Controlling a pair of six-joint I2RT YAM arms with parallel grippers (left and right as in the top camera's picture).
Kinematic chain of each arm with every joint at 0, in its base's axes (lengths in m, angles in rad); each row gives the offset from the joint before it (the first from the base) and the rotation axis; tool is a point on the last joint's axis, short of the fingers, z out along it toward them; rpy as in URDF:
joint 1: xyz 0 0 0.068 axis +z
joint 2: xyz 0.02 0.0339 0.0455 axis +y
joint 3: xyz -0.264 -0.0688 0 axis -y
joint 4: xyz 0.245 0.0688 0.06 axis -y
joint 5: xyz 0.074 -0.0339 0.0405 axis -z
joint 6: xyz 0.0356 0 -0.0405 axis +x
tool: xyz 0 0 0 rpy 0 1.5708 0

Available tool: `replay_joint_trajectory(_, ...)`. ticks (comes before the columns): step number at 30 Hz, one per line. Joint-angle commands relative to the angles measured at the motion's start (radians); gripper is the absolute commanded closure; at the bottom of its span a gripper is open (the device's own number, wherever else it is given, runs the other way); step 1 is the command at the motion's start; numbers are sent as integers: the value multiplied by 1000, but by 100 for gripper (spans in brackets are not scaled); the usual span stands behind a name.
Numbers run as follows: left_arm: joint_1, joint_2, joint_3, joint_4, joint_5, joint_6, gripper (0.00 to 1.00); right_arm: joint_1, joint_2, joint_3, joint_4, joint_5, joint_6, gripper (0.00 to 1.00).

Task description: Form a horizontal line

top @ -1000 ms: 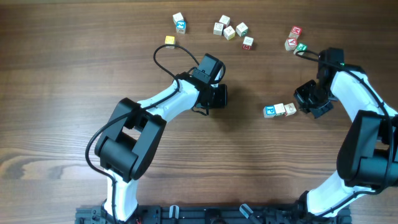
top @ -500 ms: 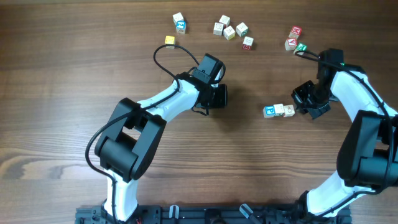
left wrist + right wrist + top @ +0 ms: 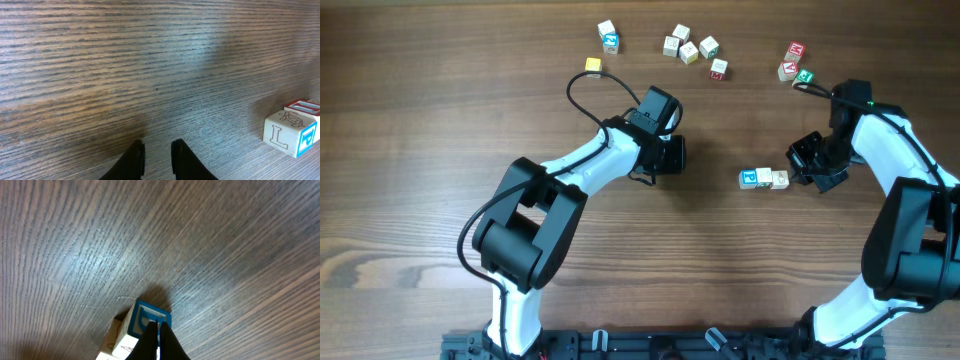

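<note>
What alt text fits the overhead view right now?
A short row of three cubes, blue and cream, lies right of centre on the wooden table, the shut right gripper at its right end. The left gripper sits mid-table holding nothing; loose cubes dot the far edge.

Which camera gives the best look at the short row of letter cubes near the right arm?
The overhead view: it shows the whole row of cubes, unobstructed. The left wrist view catches only the row's end at the frame's right edge. The right wrist view crops the row at the bottom, partly behind the right gripper.
</note>
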Motion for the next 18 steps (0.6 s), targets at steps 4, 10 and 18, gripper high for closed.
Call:
replay_joint_trajectory(4, 3, 5, 2, -1, 8, 2, 78, 4, 24, -8, 0, 6, 19, 96)
replay_joint_trajectory(10, 3, 5, 2, -3, 8, 2, 77, 3, 24, -8, -39, 156, 63, 96)
replay_joint_trajectory(18, 3, 5, 2, -1, 8, 2, 78, 3, 24, -8, -183, 9, 60, 96)
